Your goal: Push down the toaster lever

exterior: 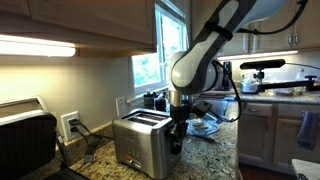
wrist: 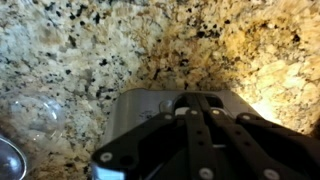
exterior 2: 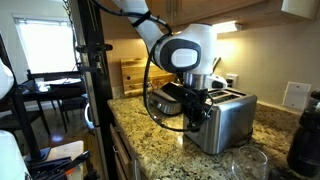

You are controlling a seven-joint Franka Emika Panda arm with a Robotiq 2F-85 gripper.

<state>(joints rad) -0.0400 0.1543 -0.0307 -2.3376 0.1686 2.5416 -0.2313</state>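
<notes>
While daylight fills the kitchen window [exterior: 150, 62] behind it, the robot's gripper [exterior: 177, 136] hangs against the narrow end of a brushed-steel toaster [exterior: 140, 146] standing on a speckled granite counter [exterior: 218, 152]. Seen from the wrist, its fingers [wrist: 192, 128] appear drawn together, holding nothing. The lever itself is hidden behind the gripper in both exterior views. It is probably a small, stiff, spring-loaded tab that resists until it latches. The toaster looks light enough to slide on polished stone, so pressure should fall straight down on the tab's top, not sideways.
</notes>
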